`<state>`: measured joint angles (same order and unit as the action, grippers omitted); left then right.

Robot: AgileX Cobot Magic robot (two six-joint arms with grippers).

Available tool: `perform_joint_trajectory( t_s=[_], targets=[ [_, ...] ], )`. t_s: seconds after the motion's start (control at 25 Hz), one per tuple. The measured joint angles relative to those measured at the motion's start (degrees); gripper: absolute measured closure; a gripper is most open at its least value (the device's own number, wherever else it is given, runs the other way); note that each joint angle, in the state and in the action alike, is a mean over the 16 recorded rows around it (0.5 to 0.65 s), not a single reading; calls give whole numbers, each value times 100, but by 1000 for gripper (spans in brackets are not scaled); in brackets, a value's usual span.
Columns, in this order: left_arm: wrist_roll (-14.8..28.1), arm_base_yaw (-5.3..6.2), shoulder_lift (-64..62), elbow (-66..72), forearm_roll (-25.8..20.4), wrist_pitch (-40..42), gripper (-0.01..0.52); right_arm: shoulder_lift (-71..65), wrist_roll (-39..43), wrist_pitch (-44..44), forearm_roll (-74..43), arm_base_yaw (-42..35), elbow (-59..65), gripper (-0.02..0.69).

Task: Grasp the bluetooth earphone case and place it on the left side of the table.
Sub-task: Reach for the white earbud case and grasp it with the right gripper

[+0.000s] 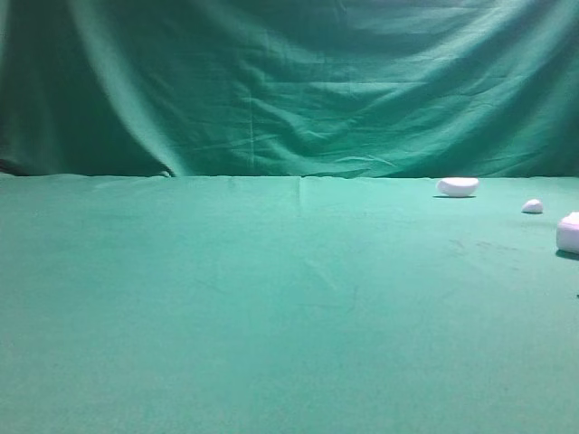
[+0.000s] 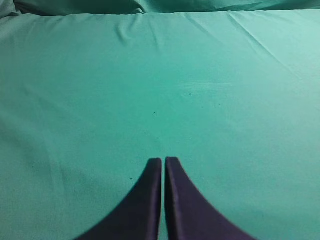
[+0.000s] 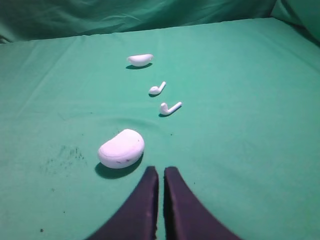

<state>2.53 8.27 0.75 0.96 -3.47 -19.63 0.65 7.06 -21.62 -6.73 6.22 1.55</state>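
Observation:
The bluetooth earphone case (image 3: 121, 148), a smooth white pebble shape, lies on the green table (image 3: 240, 125) just ahead and to the left of my right gripper (image 3: 161, 170). That gripper is shut, holds nothing and is clear of the case. In the high view the case (image 1: 570, 232) shows only partly at the right edge of the table (image 1: 271, 298), and neither gripper appears there. My left gripper (image 2: 163, 160) hangs shut and empty over bare green cloth (image 2: 200, 75).
Beyond the case lie two white earbuds (image 3: 170, 107) (image 3: 157, 89) and a flatter white half-oval piece (image 3: 140, 60) (image 1: 457, 186). A tiny white lump (image 1: 532, 206) sits near the right edge. A green draped backdrop (image 1: 289, 81) rises behind the table.

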Motion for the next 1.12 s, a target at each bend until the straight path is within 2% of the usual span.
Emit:
perform_joint_trajectory(
  t_s=[0.52, 0.92, 1.12],
  targets=[
    [0, 0, 0, 0, 0, 0, 514, 0, 50, 103, 28, -4, 2, 665],
    [0, 0, 0, 0, 0, 0, 514, -2, 257, 1636, 407, -18, -67, 665],
    [0, 0, 0, 0, 0, 0, 514, -188, 285, 1764, 585, -22, -554, 665]
  ],
)
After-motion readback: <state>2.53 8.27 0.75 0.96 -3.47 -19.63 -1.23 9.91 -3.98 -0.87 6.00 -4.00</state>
